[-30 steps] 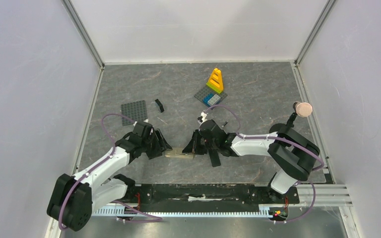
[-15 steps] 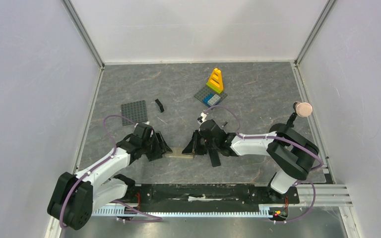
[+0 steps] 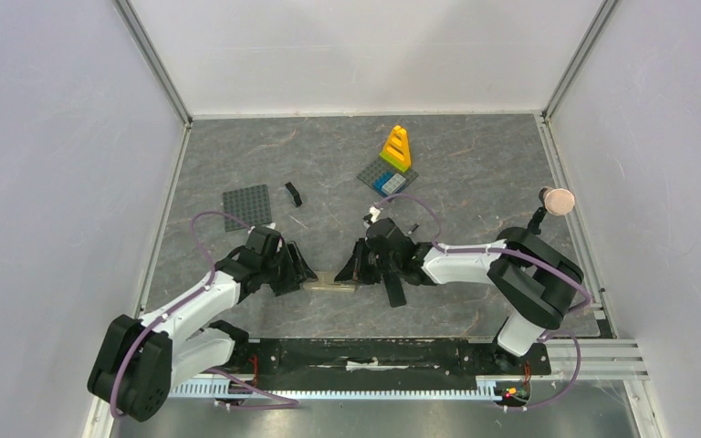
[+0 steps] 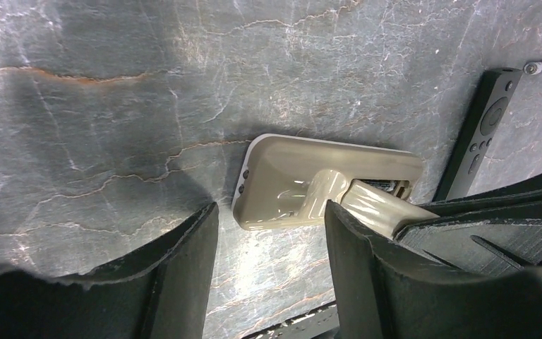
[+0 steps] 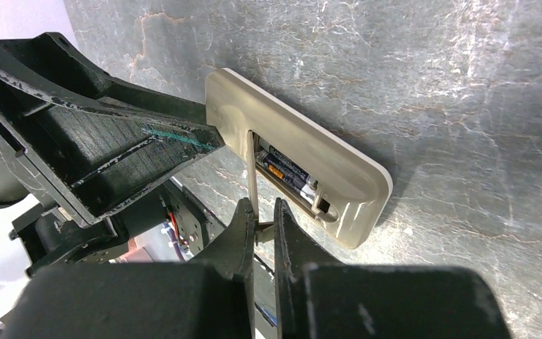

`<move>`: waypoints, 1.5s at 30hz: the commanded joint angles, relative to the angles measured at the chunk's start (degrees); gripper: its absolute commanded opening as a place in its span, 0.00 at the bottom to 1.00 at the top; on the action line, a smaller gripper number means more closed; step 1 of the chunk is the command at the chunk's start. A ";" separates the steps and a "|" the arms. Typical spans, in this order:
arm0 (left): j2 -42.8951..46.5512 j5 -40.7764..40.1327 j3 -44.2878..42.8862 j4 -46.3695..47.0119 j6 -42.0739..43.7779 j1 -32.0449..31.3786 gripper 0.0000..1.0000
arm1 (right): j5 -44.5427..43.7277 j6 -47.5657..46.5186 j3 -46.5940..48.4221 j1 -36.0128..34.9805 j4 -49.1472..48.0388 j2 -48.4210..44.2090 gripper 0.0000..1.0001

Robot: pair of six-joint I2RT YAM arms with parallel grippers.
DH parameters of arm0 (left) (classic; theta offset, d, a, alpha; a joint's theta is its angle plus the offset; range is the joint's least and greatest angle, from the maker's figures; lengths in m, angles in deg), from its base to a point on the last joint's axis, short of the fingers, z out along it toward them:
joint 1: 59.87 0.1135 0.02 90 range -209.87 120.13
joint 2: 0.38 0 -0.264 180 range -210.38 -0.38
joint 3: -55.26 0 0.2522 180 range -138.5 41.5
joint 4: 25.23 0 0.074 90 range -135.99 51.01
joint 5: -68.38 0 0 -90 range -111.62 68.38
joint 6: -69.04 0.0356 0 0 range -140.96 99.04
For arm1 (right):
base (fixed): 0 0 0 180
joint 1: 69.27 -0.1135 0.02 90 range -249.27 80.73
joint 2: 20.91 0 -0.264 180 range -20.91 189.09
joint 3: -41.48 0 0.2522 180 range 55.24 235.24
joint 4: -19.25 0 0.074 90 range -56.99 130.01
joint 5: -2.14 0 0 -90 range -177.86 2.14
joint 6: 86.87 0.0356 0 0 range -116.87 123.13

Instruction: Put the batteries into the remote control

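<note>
Grey marbled surface [image 3: 475, 173] carries the remote control [image 3: 333, 284] between the arms, batteries [image 5: 286, 173] seated in its slot. Right end effector [image 5: 261, 226] pinches the tan cover [image 4: 374, 205], jaws almost closed; left end effector [image 4: 269, 219] gapes wide astride the remote's end, holding nothing. Only closing the cover seems left.

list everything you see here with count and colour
remote control: 1, tan, between the grippers, slot open
batteries: 2 seen, dark, in the slot
battery cover: 1, tan, pinched at the slot
slim button bar: 1, black, beside remote
studded plate: 1, grey, far left
small brick: 1, black, beside that plate
brick stack: 1, yellow on grey-blue, far centre
left gripper: 1, black, open at remote
right gripper: 1, black, shut on battery cover
</note>
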 commanded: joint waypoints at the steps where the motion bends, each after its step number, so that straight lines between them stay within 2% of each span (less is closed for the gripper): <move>1: -0.86 0.08 0.73 0.98 2.09 0.34 0.62 | -0.04 -0.81 2.90 0.18 2.95 1.45 0.01; 7: -2.57 0.64 0.92 1.87 2.09 0.31 0.60 | 0.67 -3.20 6.71 0.20 10.62 2.86 0.08; 12: -3.75 1.12 1.25 2.72 1.92 0.35 0.59 | -0.78 -3.62 7.49 0.24 15.05 2.65 0.17; 22: -3.51 0.37 1.51 2.48 1.65 0.35 0.59 | -1.97 -2.28 7.49 0.20 15.57 0.85 0.37; 33: -3.58 -0.40 1.43 2.23 1.56 0.29 0.59 | -2.39 -1.63 8.26 0.28 16.52 -1.07 0.44; 45: -4.96 -1.07 1.60 1.43 1.55 0.32 0.58 | -4.55 -3.17 10.29 0.37 20.56 -1.61 0.47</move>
